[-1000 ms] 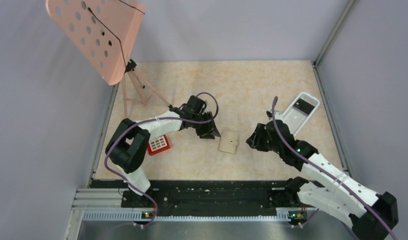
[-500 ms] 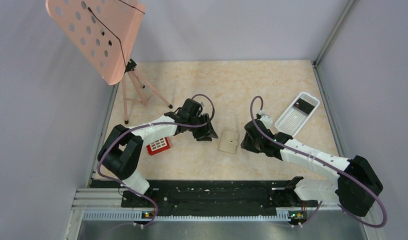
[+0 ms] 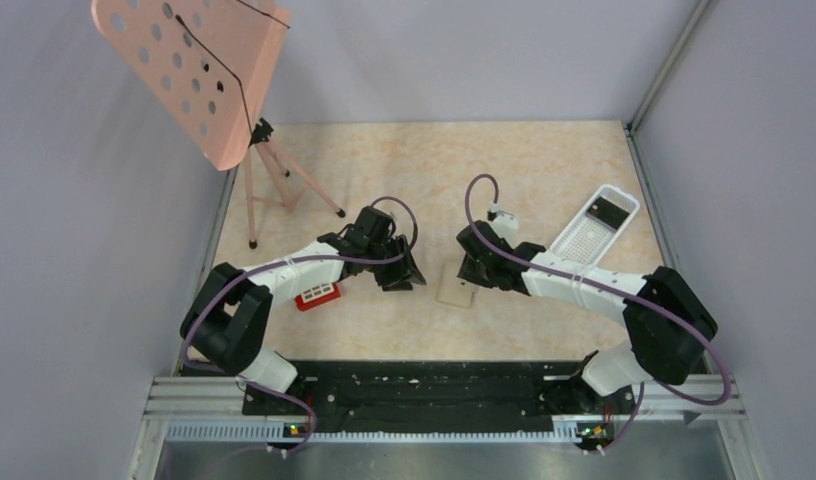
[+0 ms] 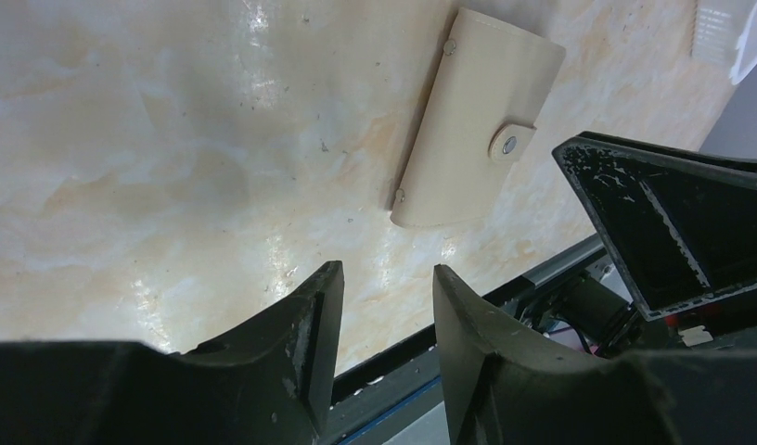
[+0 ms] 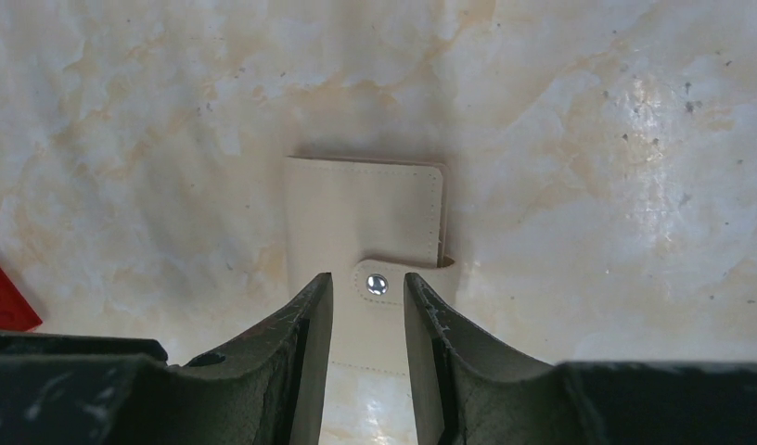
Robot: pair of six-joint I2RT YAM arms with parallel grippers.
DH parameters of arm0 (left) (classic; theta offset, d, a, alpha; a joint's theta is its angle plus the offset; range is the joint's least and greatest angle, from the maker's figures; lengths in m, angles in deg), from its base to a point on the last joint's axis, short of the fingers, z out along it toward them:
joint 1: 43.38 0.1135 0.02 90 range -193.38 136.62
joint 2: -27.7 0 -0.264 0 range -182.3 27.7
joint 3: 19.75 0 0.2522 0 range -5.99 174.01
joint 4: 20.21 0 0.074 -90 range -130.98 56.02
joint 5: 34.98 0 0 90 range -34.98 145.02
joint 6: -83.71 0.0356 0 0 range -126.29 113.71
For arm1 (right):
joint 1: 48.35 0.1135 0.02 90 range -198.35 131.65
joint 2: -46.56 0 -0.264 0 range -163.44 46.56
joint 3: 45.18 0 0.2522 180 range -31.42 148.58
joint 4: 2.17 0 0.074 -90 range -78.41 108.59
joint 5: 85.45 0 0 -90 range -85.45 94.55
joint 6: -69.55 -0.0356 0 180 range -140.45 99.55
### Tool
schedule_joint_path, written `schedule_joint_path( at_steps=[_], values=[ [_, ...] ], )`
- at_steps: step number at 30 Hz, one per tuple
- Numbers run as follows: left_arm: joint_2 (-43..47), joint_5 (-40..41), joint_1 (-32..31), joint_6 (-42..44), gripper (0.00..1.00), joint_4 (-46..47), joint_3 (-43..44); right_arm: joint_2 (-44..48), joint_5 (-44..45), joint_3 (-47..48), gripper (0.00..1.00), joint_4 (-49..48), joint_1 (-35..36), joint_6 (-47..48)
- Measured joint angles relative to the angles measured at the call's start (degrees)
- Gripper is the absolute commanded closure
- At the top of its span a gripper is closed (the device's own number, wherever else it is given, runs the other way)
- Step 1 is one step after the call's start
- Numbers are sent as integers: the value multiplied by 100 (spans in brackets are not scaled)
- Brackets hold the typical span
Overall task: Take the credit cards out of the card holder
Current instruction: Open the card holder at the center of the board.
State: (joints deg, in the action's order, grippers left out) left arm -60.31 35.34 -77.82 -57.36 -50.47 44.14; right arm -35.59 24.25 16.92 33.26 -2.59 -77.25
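Note:
The card holder (image 3: 452,292) lies closed on the table, tan face up and snap fastened. It shows fully in the left wrist view (image 4: 477,120) and partly in the right wrist view (image 5: 364,213). Any credit cards inside it are hidden. One dark card (image 3: 608,210) lies in the far end of the white tray. My right gripper (image 3: 471,272) is open just over the holder's far edge, its fingers on either side of the snap tab (image 5: 378,284). My left gripper (image 3: 404,276) is open and empty, to the left of the holder and apart from it.
A white perforated tray (image 3: 584,238) lies at the right, its corner also in the left wrist view (image 4: 723,28). A red-and-white small object (image 3: 317,296) sits under my left arm. A pink perforated stand (image 3: 194,70) on a tripod is at the back left.
My right arm has swung left from beside the tray until its gripper is over the card holder. My left gripper has drawn back slightly to the left. The holder has not moved.

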Motion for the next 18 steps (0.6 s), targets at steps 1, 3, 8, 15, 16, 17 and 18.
schedule_joint_path(
  at_steps=[1, 3, 8, 15, 16, 17, 18],
  values=[
    [22, 13, 2, -15, 54, -22, -11, -85, 4, 74, 65, 11, 4, 2],
    [63, 39, 7, -52, 53, -42, -15, -229, 17, 181, 65, 22, 28, 0],
    [175, 92, 7, -160, 53, -33, -109, -527, 20, 323, 64, 52, 114, -2],
    [192, 111, 7, -232, 53, -31, -151, -918, 83, 409, 64, 168, 190, 0],
    [192, 109, 7, -238, 53, -31, -151, -955, 111, 470, 64, 210, 223, 4],
    [192, 111, 7, -240, 53, -31, -151, -999, 166, 525, 64, 243, 254, 7],
    [192, 111, 7, -243, 53, -28, -153, -1043, 214, 581, 64, 284, 293, 11]
  ],
)
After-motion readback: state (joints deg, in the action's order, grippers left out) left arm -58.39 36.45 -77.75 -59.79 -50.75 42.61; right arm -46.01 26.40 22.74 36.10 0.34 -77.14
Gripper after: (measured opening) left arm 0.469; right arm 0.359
